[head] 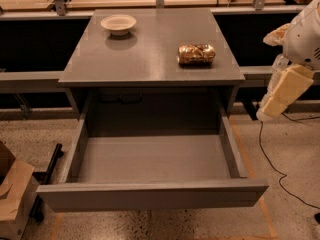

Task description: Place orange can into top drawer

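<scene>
The orange can (196,54) is lying on its side on the grey tabletop (150,64), toward the right edge, its long axis running left to right; lying this way it is presenting its curved flank upward, which in my judgement is calling for a grasp across the body from above, and is also leaving it free to roll forward or back if nudged. Directly below and in front, the top drawer (150,196) is standing pulled well out from the cabinet, its bare grey floor showing, so the opening is lying ready to receive the can straight down past the tabletop's front edge. The gripper (272,104) is hanging off to the right of the cabinet, higher than the tabletop and well apart from the can, pointing down and slightly leftward; it is carrying nothing that I can see, and I cannot tell whether it is spread or pressed together. Judging from this, the pick is not yet begun. At the far left of the tabletop a shallow cream bowl (118,24) is sitting well apart from the can, out of the likely path. A cardboard box (12,199) is sitting on the floor by the drawer's left corner
</scene>
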{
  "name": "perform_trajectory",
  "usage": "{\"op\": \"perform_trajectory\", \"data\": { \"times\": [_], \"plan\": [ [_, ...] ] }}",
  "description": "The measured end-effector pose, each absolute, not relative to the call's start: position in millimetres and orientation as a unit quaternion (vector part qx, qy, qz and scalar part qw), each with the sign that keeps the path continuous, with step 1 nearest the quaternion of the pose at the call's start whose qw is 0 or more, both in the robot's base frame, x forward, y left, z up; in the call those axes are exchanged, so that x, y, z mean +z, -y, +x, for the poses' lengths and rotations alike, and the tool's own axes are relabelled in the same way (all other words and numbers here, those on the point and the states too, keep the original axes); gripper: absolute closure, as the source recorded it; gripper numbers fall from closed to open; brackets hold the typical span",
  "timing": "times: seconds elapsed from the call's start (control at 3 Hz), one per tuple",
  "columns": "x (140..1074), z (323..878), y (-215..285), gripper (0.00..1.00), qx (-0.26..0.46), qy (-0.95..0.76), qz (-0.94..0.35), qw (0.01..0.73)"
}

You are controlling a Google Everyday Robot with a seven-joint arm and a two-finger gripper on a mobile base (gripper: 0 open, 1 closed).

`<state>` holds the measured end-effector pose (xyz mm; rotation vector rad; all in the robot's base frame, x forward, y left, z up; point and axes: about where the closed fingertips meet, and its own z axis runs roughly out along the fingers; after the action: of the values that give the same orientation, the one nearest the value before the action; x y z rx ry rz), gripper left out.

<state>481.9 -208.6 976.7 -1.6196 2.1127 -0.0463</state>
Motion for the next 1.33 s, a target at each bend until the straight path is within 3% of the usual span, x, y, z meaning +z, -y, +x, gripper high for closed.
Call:
{"op": "perform_trajectory", "data": {
  "times": [0.67,1.33],
  "plan": [
    [977,598,173,0.00,0.052,-0.730,-0.570,0.374],
    [967,616,170,0.00,0.066,-0.732,-0.555,0.390]
  ]
}}
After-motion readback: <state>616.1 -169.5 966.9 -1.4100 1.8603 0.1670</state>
